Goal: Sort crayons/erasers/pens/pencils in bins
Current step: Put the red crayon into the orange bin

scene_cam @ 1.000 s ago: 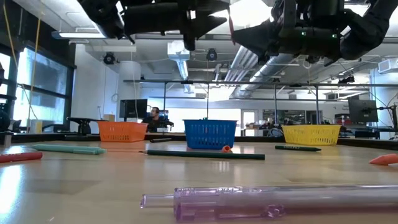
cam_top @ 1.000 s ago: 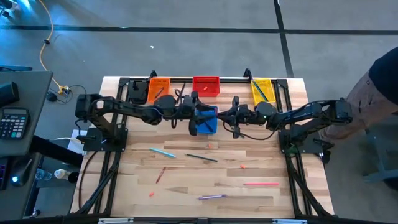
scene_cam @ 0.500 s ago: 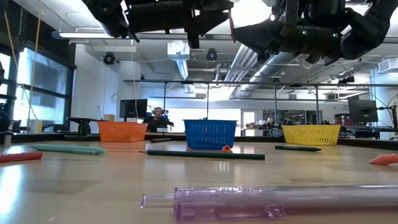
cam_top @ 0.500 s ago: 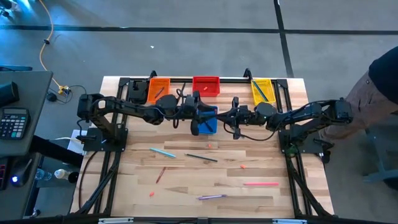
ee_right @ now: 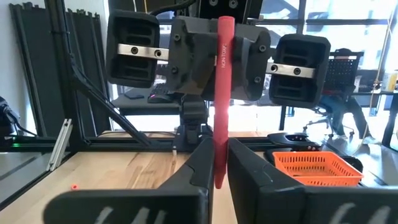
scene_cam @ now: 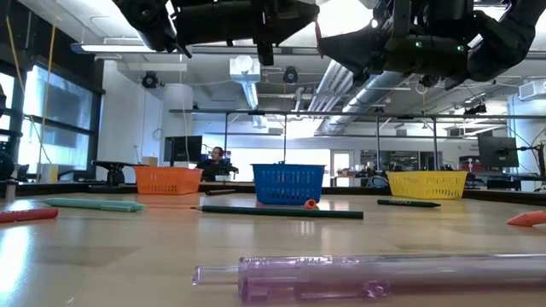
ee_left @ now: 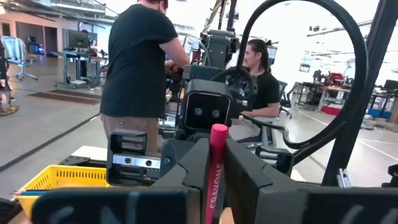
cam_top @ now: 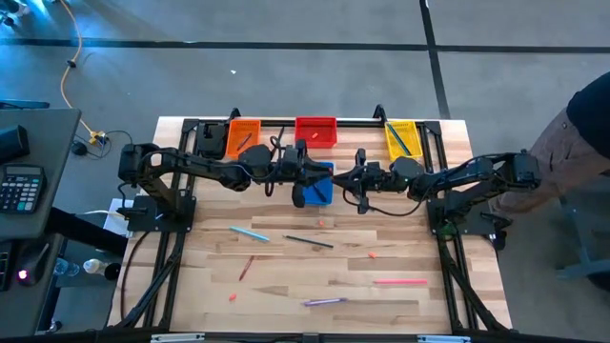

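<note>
While pinched, crayon (ee_right: 222,93) between both hands.

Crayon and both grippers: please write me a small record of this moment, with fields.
crayon: red, upright, between the fingers of both grippers
left gripper: mid-air, facing the right one, shut
right gripper: mid-air, shut
blue bin: under the left gripper
far edge: orange bin, red bin, yellow bin
loose on table: teal pen, pencil, pink pen, purple pen

crayon (ee_left: 214,180) base hidden btwn left hand (ee_left: 216,186) fingers
</note>
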